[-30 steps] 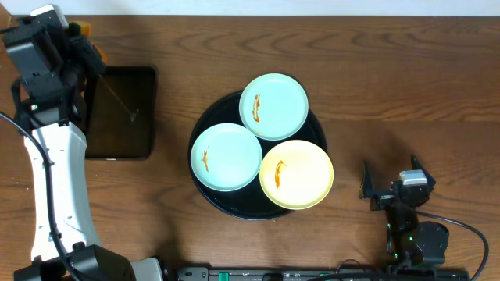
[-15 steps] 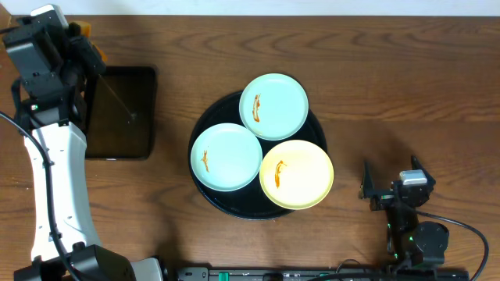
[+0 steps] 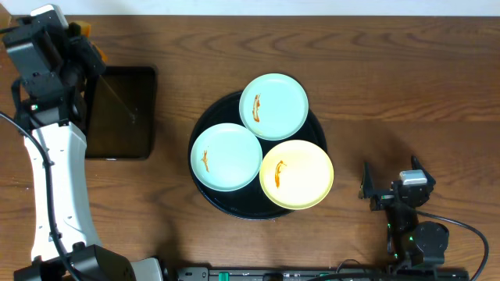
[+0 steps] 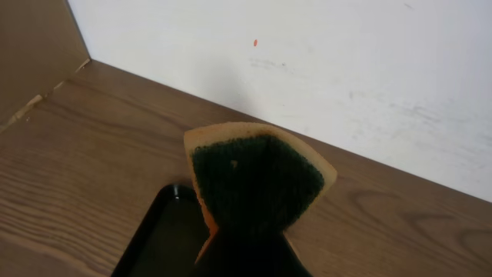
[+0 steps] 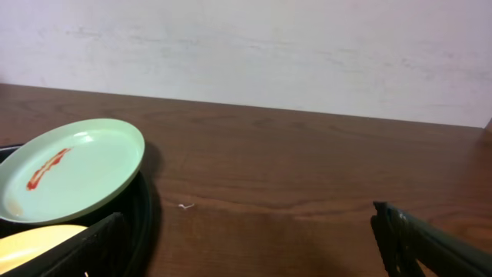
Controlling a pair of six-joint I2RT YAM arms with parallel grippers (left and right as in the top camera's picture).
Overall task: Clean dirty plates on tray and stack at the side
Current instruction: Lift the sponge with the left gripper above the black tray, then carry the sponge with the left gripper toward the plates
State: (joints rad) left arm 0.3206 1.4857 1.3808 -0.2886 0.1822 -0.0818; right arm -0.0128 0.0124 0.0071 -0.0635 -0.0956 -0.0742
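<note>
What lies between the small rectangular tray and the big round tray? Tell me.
Nothing: the overhead view shows only bare wooden table between the rectangular tray and the round tray.

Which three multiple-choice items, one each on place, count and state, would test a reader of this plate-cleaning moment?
1. Where on the round black tray does the yellow plate sit in the overhead view?
A) lower right
B) upper left
C) centre, under the others

2. How many plates carry an orange-brown smear?
A) one
B) two
C) three

3. What is the left gripper doing?
A) open, empty
B) shut on a sponge
C) shut on a plate

Key:
1 A: it overlaps the tray's lower right rim.
2 C: the upper mint plate, the left mint plate and the yellow one each show a streak.
3 B: the wrist view shows the green-faced sponge pinched at its base.
</note>
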